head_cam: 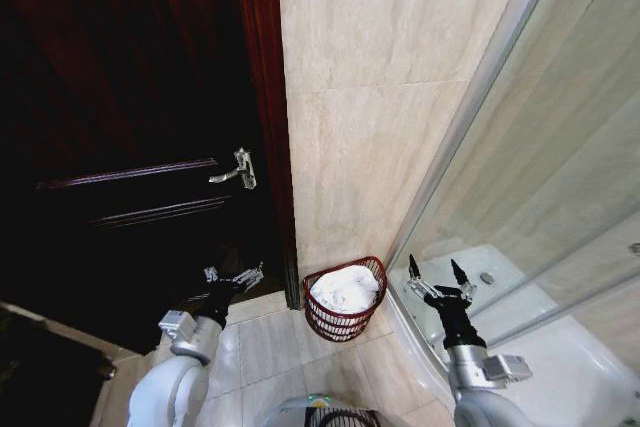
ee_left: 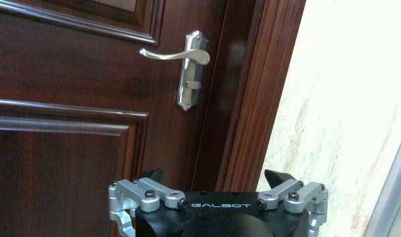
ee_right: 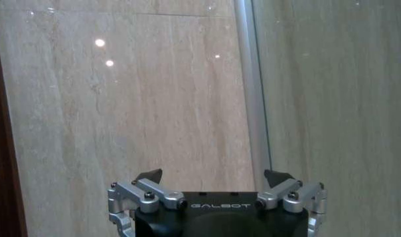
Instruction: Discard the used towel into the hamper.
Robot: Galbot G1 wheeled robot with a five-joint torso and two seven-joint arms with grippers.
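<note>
The hamper, a small reddish-brown wire basket, stands on the floor against the beige wall, beside the door frame. A white towel lies bunched inside it, filling the top. My right gripper hovers just right of the hamper, open and holding nothing. In the right wrist view that gripper faces the beige wall with its jaws spread. My left gripper hangs left of the hamper near the dark door, open and empty. In the left wrist view the left gripper points at the door.
A dark wooden door with a silver lever handle fills the left. A glass shower enclosure with a white tray lies to the right. Pale floor tiles spread in front of the hamper.
</note>
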